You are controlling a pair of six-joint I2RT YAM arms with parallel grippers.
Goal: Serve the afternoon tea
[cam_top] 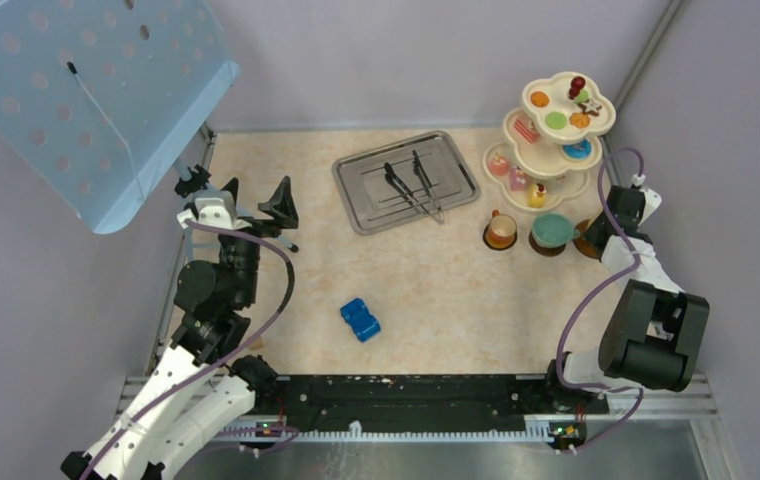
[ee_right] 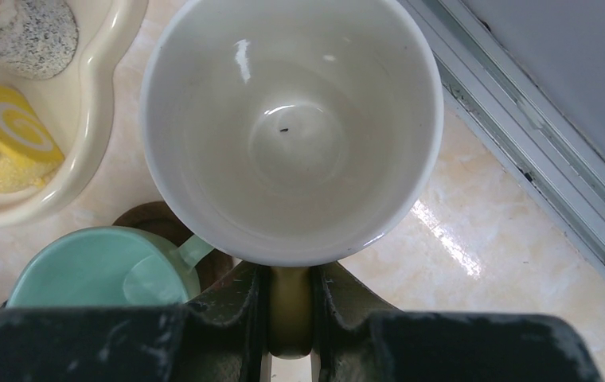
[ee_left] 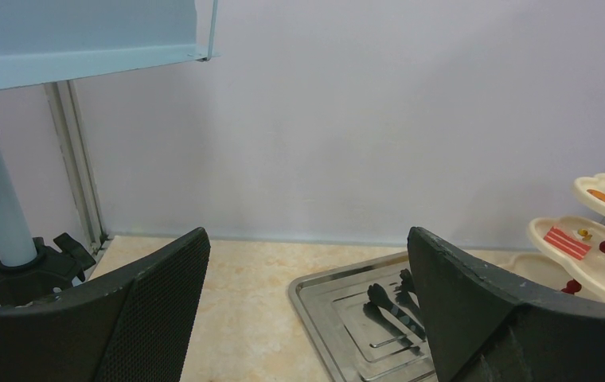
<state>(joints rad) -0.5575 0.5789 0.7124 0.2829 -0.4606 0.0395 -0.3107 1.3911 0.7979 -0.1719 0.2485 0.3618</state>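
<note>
1. Two arms are in view. The right gripper (ee_right: 290,296) pinches the yellow handle of the mug (ee_right: 291,135), with one jaw pressed against each side of the handle.
2. The mug is upright and empty, with a cream inside. It sits at the far right of the table (cam_top: 406,290), close to the wall rail. Whether it rests on the table cannot be told.
3. Just left of the mug stands the teal cup (ee_right: 96,270) on a brown coaster (ee_right: 150,219).
4. From above, the brown cup (cam_top: 501,230) stands left of the teal cup on a coaster of its own. Both cups are just on the near side of the stand (cam_top: 556,150).
5. The stand carries small cakes on all three tiers. A yellow roll cake (ee_right: 1,139) lies on the lowest tier, just beside the mug's far-left side.
6. The left gripper (cam_top: 256,200) has its jaws spread wide and holds nothing. It is at the far left, well apart from the cups.
7. A metal tray (cam_top: 356,190) at far centre holds two black tongs (cam_top: 411,185).
8. A blue car (cam_top: 360,320) lies near the middle of the table.
</note>
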